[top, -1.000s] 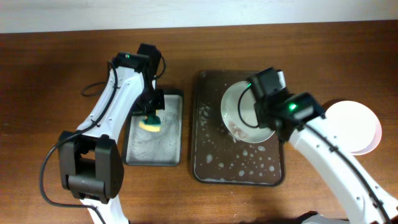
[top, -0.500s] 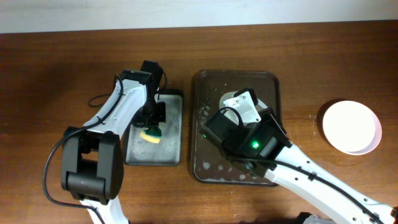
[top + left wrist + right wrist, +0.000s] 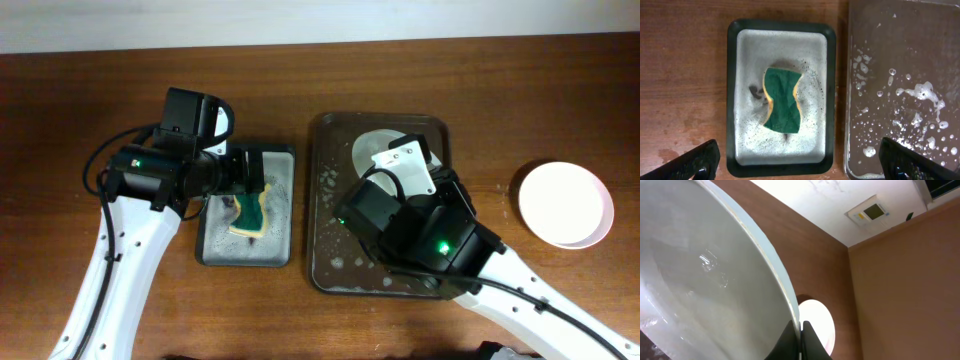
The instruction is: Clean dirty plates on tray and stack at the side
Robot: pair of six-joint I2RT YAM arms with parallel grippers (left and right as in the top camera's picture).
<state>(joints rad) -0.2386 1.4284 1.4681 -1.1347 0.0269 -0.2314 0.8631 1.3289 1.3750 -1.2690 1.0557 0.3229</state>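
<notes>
Sponge [image 3: 782, 101] in grey tray [image 3: 731, 100] beside brown tray [image 3: 333, 235]; plate [image 3: 371, 152] under right arm [image 3: 432, 240]

Glossy white plate [image 3: 700, 280], wet soapy tray [image 3: 890, 45] (matt wood-grain table [image 3: 680, 75]).

The table [image 3: 100, 70] was dark reddish-brown wood, its grain running left to right in the overhead view, where it filled nearly the whole picture. Along its far edge ran an off-white strip [image 3: 300, 20]; whether this was wall or floor could not be told. In the left wrist view the wood showed faint darker blotches [image 3: 670, 145] at lower left. The steeply tilted right wrist view took in a white wall [image 3: 810, 192] with a small pale panel [image 3: 867, 211] on it, and a dark rectangle [image 3: 946, 185] at the top right corner, too cropped to name. A lighter brown surface [image 3: 905, 290] filled its right side. The light was soft and even.
</notes>
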